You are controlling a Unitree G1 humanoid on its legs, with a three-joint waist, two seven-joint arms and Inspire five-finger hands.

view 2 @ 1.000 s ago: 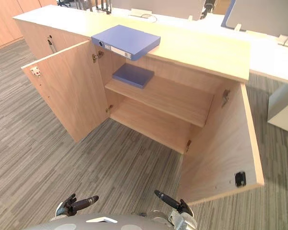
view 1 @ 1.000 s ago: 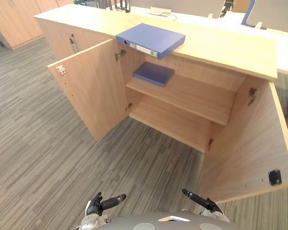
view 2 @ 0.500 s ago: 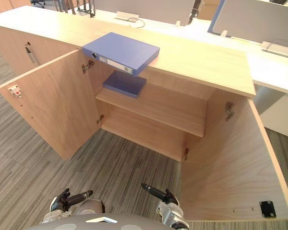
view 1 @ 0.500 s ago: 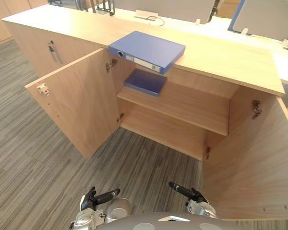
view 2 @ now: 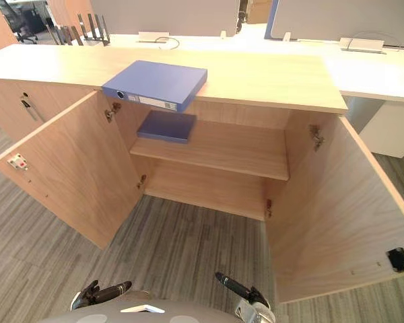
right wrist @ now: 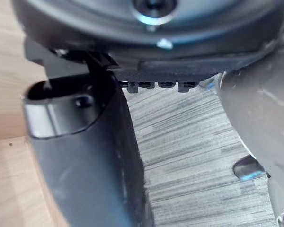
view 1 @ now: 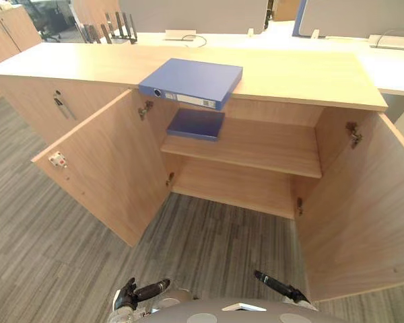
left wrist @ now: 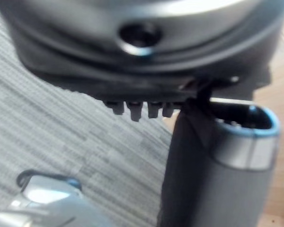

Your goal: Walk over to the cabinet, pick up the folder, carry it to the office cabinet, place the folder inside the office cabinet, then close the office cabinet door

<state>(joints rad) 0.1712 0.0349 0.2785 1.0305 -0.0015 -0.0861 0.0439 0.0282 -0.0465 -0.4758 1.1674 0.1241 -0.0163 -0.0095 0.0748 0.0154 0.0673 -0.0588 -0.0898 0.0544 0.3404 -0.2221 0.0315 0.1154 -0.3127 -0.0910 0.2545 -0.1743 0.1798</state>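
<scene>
Folder [view 1: 192, 81] on cabinet [view 1: 310, 74] top well ahead, slightly left, long axis crosswise; left robot hand [view 1: 129, 296] nearer than right robot hand [view 1: 284, 291], both loose-fingered, empty

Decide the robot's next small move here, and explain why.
Probably step closer to the light wooden cabinet: the flat blue folder lies on its top, while the left hand and right hand hang low, empty, well short of it.

Blue folder [view 1: 192, 81], white spine label [view 1: 197, 101]; pale wood-grain cabinet [view 1: 306, 73]; grey striped carpet [view 1: 50, 259].
</scene>
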